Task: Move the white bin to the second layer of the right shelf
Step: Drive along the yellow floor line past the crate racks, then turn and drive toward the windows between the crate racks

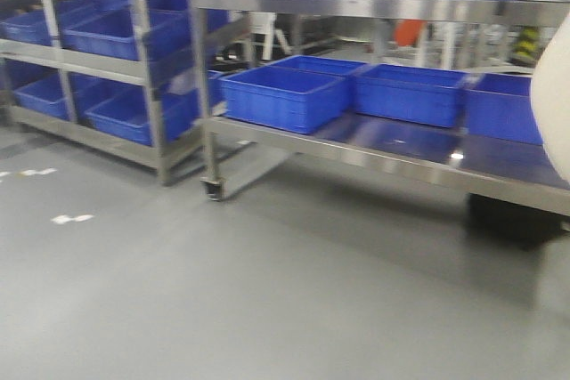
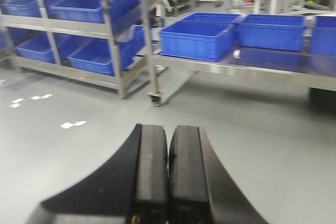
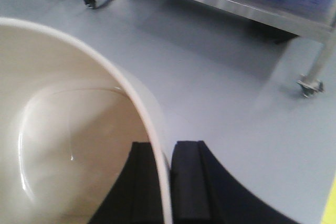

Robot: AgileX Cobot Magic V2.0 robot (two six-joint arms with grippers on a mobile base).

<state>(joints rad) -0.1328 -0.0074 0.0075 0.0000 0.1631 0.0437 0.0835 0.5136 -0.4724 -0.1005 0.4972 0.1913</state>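
I saw the right gripper [image 3: 169, 182] with fingers clamped across the rim of the white bin [image 3: 68, 124], one inside, one outside | bin sat at the 3 o'clock edge of the front view, in front of the steel rack [image 1: 383, 150] holding blue crates [image 1: 283, 95] | left gripper [image 2: 168, 171]: fingers pressed together, empty

Glossy plastic white bin [image 3: 63, 124]; shiny steel rack [image 1: 383, 155]
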